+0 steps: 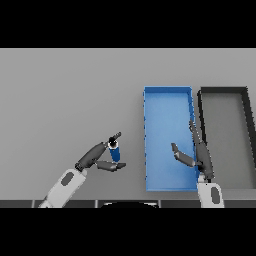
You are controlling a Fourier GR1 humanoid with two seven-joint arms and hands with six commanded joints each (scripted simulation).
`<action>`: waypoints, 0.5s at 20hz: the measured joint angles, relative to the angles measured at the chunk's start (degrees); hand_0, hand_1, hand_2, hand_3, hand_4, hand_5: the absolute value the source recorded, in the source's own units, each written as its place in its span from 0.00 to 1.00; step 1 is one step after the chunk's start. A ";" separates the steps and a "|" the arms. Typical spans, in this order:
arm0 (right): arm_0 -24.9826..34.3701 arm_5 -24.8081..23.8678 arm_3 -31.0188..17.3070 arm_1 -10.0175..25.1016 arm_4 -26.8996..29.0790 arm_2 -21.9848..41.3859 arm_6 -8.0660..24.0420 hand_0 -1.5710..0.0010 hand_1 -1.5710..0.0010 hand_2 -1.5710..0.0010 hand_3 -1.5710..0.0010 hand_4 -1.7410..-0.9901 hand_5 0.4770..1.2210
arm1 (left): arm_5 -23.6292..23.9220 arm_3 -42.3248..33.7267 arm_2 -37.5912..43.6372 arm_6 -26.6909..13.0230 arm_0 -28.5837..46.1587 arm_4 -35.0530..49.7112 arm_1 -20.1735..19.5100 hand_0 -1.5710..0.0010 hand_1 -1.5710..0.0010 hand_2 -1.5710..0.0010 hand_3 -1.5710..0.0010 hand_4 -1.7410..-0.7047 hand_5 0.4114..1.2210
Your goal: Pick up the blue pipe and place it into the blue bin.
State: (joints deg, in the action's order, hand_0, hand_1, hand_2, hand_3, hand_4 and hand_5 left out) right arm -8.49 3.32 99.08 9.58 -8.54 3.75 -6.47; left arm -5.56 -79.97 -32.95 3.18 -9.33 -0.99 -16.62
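- Blue pipe point(115, 151): short blue cylinder, dark open top end, standing roughly upright on the grey desk point(65, 100), left of the blue bin point(167, 97).
- Left hand point(102, 156): fingers above and thumb below open on either side of the pipe, not yet gripping it.
- Right hand point(195, 157): over the bin's right wall, fingers straight, thumb spread, holding nothing.
- Dark bin point(222, 90) just right of the blue one.
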 measured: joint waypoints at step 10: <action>-0.04 0.13 -0.24 0.59 0.34 -0.64 -0.36 1.00 1.00 1.00 1.00 0.69 0.24 | -0.91 3.67 1.78 4.30 -0.79 5.94 7.37 0.62 0.52 0.45 0.42 0.29 0.62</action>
State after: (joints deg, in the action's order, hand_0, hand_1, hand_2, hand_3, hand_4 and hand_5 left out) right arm -8.53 3.45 98.83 10.17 -8.20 3.11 -6.82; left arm -6.47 -76.30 -31.17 7.47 -10.11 4.95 -9.25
